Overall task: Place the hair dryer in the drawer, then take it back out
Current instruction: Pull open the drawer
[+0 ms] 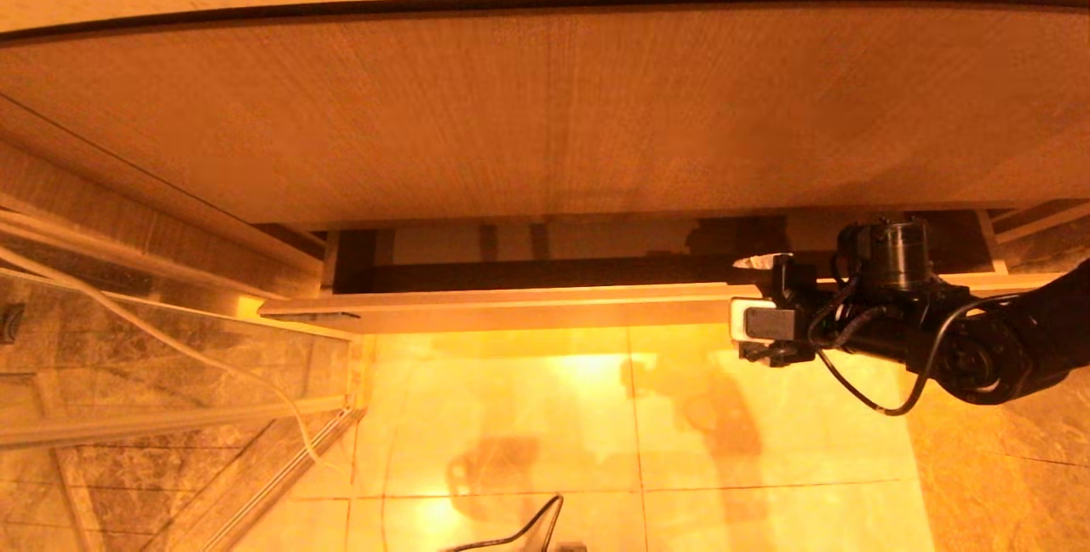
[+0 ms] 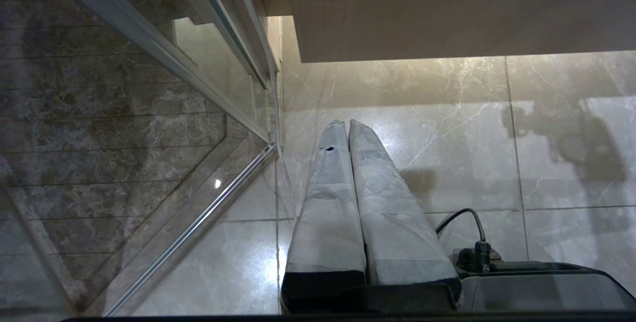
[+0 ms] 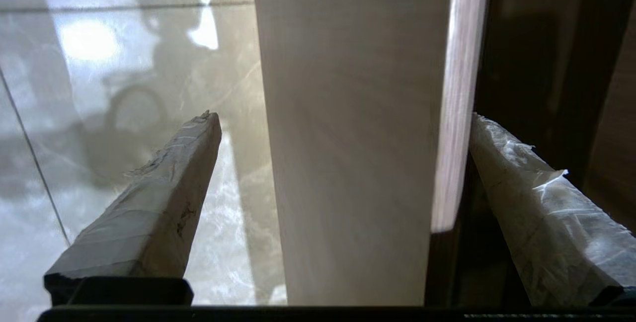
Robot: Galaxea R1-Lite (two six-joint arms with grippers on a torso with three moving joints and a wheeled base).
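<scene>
You are straddling the drawer (image 1: 511,309) front with the right gripper (image 3: 343,163), fingers spread wide, one each side, gripping nothing. The hair dryer is showing nowhere; both placing and retrieving are looking undone. The left gripper (image 2: 348,128) is hanging pinched together beside the drawer.

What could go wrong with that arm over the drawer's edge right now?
The open right end effector straddles the drawer front panel, one finger outside and the other inside, so a poorly centred grip could slip off. A skewed pull might jam the barely open drawer. The hair dryer is not in view. The left end effector hangs shut over the floor.
</scene>
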